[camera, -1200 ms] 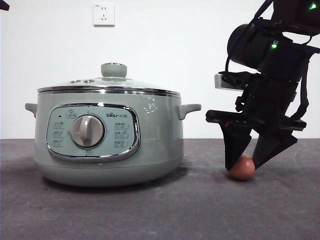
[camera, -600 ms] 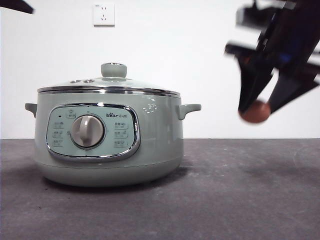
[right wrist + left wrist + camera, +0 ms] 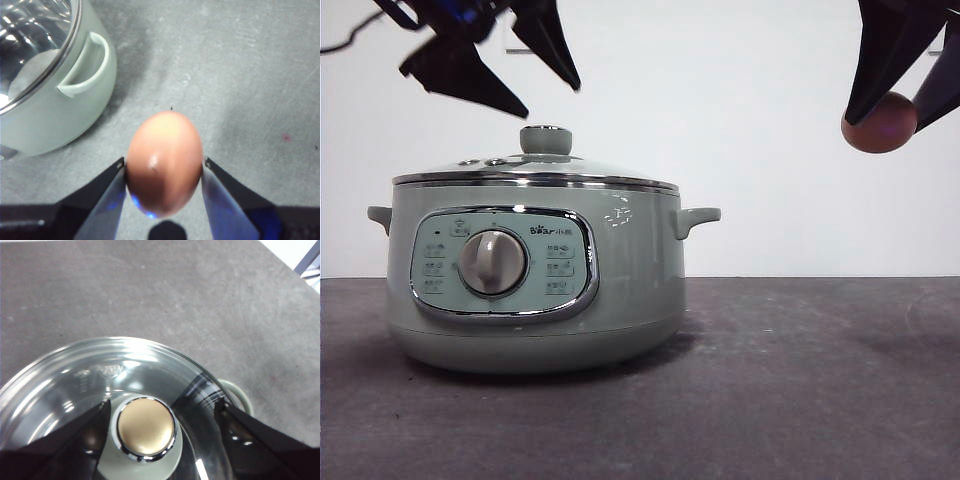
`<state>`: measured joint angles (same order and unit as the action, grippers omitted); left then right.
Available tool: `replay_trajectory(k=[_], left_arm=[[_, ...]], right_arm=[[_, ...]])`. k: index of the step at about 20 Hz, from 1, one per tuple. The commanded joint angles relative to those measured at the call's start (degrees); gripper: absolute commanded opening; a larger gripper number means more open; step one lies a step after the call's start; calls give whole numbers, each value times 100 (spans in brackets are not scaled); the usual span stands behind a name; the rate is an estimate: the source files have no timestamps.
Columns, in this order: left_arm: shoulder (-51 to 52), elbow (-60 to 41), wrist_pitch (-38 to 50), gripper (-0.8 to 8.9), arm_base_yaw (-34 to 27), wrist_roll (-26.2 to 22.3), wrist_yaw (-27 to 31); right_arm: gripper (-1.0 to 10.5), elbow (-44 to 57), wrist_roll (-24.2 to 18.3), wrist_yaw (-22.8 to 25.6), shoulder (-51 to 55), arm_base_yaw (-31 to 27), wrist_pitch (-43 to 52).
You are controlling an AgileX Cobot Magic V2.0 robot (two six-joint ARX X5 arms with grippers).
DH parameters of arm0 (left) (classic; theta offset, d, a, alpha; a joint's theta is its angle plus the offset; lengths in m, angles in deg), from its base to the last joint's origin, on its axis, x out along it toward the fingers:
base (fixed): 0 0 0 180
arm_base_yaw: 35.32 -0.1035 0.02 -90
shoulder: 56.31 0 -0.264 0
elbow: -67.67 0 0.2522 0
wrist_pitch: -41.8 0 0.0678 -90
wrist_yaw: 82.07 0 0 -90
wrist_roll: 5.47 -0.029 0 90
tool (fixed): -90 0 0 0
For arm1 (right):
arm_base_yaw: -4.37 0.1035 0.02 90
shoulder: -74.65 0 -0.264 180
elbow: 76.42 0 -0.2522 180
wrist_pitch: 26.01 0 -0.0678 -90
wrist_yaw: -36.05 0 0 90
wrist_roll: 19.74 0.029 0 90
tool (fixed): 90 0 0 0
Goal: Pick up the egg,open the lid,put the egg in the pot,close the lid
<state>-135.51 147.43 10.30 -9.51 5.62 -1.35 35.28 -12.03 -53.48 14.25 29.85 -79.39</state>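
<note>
Left end effector (image 3: 542, 98): jaws spread apart, poised above the round green chrome-topped knob (image 3: 146, 426) | domed pale sage-green lid (image 3: 535, 170): seated on the large round sage-green electric pot (image 3: 530, 275), left on the grey desk (image 3: 800, 390) | right end effector (image 3: 892, 110): raised at far right, clamped on the small reddish-brown egg (image 3: 164, 162), well clear of the desk.

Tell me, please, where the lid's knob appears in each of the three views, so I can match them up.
Front view: the knob stands atop the lid, below the left claw, which hangs open above it.
Left wrist view: the knob sits low between that claw's jaws.
Right wrist view: not in it.
Shared landmark: the pot's side handle.
</note>
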Motion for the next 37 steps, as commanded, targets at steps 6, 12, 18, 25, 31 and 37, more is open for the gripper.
replay_trajectory(k=[6, 12, 18, 25, 31, 37], left_arm=[[-369, 13, 46, 356, 127, -79, 450], [-507, 13, -223, 341, 140, -114, 448], [-505, 13, -111, -8, 245, -411, 461], [260, 17, 262, -8, 247, -540, 946], [1679, 17, 251, -8, 234, -844, 1978], [2997, 17, -251, -8, 236, -1049, 2868]], right_arm=[[-12, -7, 35, 15, -2, 2, 48], [-12, -7, 35, 15, -2, 2, 70], [-12, -7, 37, 9, -2, 2, 168], [-12, -131, 142, -382, -9, 13, 894], [-13, -1182, 157, -955, -813, 295, 953], [-12, -2813, -317, -935, -2824, 997, 901]])
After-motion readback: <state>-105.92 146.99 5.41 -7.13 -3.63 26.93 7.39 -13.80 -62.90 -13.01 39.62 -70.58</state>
